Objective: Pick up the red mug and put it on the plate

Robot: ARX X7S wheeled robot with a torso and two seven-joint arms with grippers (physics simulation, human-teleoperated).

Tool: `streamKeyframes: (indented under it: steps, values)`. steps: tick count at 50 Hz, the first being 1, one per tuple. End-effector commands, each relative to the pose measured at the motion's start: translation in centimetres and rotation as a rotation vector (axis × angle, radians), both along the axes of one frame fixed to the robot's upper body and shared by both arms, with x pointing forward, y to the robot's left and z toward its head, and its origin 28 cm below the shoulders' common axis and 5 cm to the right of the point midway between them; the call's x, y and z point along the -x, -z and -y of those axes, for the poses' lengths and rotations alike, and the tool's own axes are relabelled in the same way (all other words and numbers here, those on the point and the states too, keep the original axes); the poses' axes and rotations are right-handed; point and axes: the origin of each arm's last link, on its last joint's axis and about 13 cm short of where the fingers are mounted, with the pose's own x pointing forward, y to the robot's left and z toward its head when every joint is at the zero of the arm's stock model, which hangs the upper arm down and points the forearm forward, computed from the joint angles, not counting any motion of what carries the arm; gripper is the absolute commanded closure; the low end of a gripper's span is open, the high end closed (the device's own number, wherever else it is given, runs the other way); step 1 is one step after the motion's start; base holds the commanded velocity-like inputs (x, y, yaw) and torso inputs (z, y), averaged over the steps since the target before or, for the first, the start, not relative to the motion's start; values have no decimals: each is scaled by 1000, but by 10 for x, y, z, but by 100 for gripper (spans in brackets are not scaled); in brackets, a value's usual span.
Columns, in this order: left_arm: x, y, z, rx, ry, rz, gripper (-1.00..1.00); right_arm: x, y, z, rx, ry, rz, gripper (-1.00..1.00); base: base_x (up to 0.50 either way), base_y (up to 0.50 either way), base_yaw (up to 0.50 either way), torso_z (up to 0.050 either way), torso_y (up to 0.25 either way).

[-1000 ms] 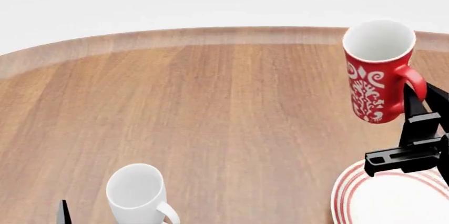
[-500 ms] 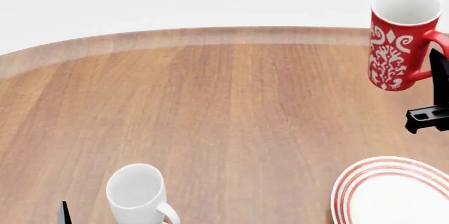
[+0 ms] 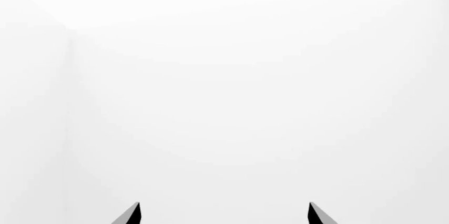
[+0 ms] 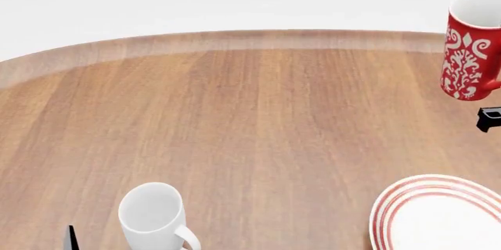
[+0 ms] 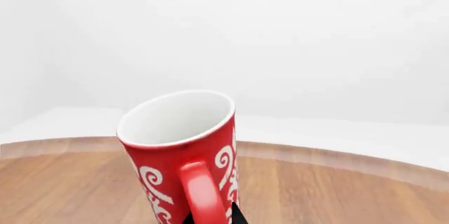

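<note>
The red mug (image 4: 472, 47) with white swirls hangs upright in the air at the far right of the head view, partly cut off by the frame edge. It also shows in the right wrist view (image 5: 175, 145). My right gripper (image 5: 210, 217) is shut on the mug's red handle (image 5: 202, 192); only a black piece of it (image 4: 490, 118) shows in the head view. The plate (image 4: 389, 203), white with red rings, lies on the table at the near right, below and nearer than the mug. My left gripper (image 3: 223, 214) is open and empty, facing blank white.
A plain white mug (image 4: 152, 213) stands on the round wooden table (image 4: 259, 121) at the near left, beside a sliver of my left arm (image 4: 72, 239). The table's curved far edge runs across the top of the head view.
My right gripper has carried the red mug up and to the right, nearly out of the head view. The plate is now uncovered. The left arm and white mug have not moved.
</note>
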Motion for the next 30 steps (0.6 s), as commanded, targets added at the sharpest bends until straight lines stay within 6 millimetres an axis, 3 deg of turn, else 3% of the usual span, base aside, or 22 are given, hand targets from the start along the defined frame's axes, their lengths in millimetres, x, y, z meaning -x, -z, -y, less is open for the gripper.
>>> streamKeyframes:
  steps: [1, 30]
  values:
    - [0, 1, 0, -1, -1, 0, -100, 1, 15, 11, 12, 46, -44, 100, 0, 0, 0, 0, 0]
    - [-4, 4, -1, -7, -4, -4, -100, 7, 55, 16, 40, 55, -50, 100, 0, 0, 0, 0, 0]
